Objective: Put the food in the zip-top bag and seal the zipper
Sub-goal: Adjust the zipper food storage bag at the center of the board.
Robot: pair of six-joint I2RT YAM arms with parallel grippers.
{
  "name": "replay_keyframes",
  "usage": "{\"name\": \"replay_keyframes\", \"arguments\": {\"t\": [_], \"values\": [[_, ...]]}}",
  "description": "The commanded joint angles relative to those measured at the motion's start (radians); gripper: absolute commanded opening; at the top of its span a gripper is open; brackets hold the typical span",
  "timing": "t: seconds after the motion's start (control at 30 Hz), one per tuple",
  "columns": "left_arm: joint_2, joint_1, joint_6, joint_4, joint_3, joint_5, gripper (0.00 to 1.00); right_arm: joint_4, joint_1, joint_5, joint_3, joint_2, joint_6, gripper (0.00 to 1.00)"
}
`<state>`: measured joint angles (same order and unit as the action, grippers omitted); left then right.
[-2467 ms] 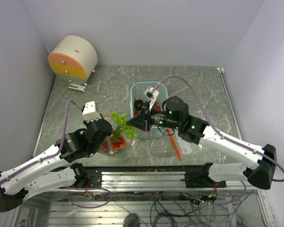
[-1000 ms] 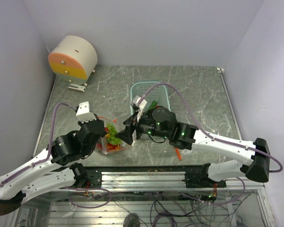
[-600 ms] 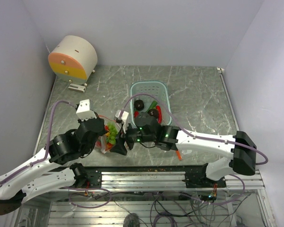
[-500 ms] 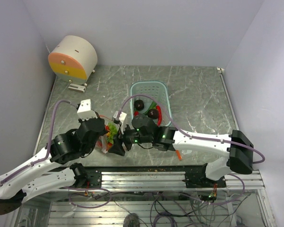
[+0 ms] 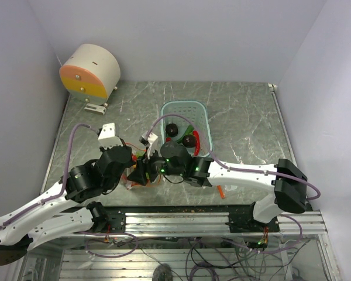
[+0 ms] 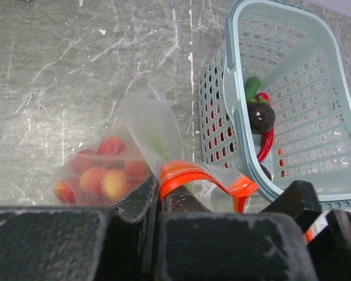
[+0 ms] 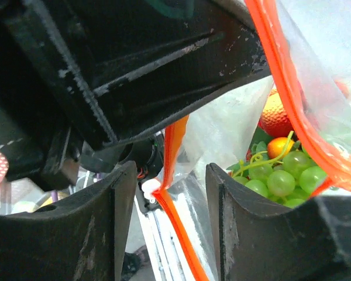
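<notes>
While the zip-top bag [image 6: 146,126] sits on the counter [image 6: 64,70] at about 8 o'clock from the blue basket [image 6: 222,70], the left fingers [image 6: 149,202] are clamped tight on its orange zipper [image 6: 190,171]. The right fingers [image 7: 127,205] are parted, straddling that same strip without pinching it, far as I can see. The bag's got red and orange food [image 6: 99,178] plus green grapes [image 7: 275,178] inside. The basket holds two dark round fruits [image 6: 261,116] and a red chili [image 6: 268,140].
</notes>
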<state>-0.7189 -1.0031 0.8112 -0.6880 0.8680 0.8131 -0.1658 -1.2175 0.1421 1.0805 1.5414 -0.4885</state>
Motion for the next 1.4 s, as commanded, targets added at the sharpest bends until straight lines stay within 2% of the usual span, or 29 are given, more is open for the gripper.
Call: {"name": "replay_keyframes", "arguments": {"t": [0.0, 0.1, 0.17, 0.27, 0.3, 0.5, 0.53, 0.57, 0.67, 0.7, 0.73, 0.77, 0.87, 0.93, 0.97, 1.07, 1.1, 1.3, 1.37], "values": [[0.002, 0.002, -0.002, 0.097, -0.010, -0.004, 0.07, -0.063, -0.001, -0.001, -0.014, 0.040, -0.067, 0.48], [-0.002, 0.002, -0.006, 0.111, -0.009, -0.009, 0.07, -0.060, -0.002, -0.019, -0.024, 0.049, -0.080, 0.43], [-0.001, 0.002, -0.010, 0.116, -0.008, -0.012, 0.07, -0.058, -0.003, -0.032, -0.031, 0.050, -0.087, 0.34], [0.001, 0.001, -0.018, 0.118, -0.004, -0.014, 0.07, -0.058, -0.002, -0.056, -0.042, 0.047, -0.096, 0.04], [0.001, 0.001, -0.021, 0.117, -0.002, -0.012, 0.07, -0.056, -0.002, -0.065, -0.042, 0.043, -0.098, 0.00], [0.036, 0.002, -0.050, 0.054, 0.035, 0.028, 0.07, -0.031, 0.000, -0.139, -0.025, 0.006, -0.113, 0.00], [0.049, 0.001, -0.049, 0.016, 0.056, 0.047, 0.11, -0.022, 0.001, -0.152, -0.016, -0.001, -0.114, 0.00], [0.066, 0.002, -0.050, -0.025, 0.080, 0.063, 0.22, -0.012, 0.002, -0.165, -0.005, -0.007, -0.116, 0.00], [0.137, 0.002, -0.094, -0.127, 0.137, 0.064, 0.70, 0.019, 0.015, -0.184, 0.039, -0.016, -0.128, 0.00], [0.168, 0.002, -0.123, -0.140, 0.148, 0.045, 0.88, 0.031, 0.023, -0.181, 0.058, -0.013, -0.138, 0.00], [0.202, 0.003, -0.156, -0.148, 0.154, 0.022, 0.99, 0.045, 0.035, -0.172, 0.075, -0.010, -0.146, 0.00], [0.239, 0.002, -0.194, -0.146, 0.154, -0.005, 1.00, 0.046, 0.046, -0.160, 0.090, -0.009, -0.158, 0.00], [0.332, 0.001, -0.303, -0.110, 0.135, -0.081, 1.00, 0.059, 0.080, -0.109, 0.151, 0.010, -0.181, 0.00], [0.372, 0.001, -0.391, -0.085, 0.117, -0.158, 0.95, 0.091, 0.103, -0.084, 0.210, 0.030, -0.195, 0.00], [0.382, 0.002, -0.422, -0.080, 0.111, -0.190, 0.88, 0.107, 0.114, -0.074, 0.238, 0.037, -0.201, 0.00], [0.360, 0.002, -0.504, -0.059, 0.119, -0.280, 0.57, 0.150, 0.164, -0.003, 0.307, 0.050, -0.228, 0.00], [0.341, 0.001, -0.534, -0.052, 0.124, -0.306, 0.52, 0.156, 0.181, 0.028, 0.324, 0.049, -0.235, 0.00], [0.158, 0.001, -0.757, -0.005, 0.146, -0.411, 0.45, 0.235, 0.236, 0.126, 0.415, 0.042, -0.229, 0.00], [0.095, 0.002, -0.812, 0.009, 0.134, -0.407, 0.53, 0.247, 0.242, 0.154, 0.426, 0.036, -0.230, 0.00]]}}
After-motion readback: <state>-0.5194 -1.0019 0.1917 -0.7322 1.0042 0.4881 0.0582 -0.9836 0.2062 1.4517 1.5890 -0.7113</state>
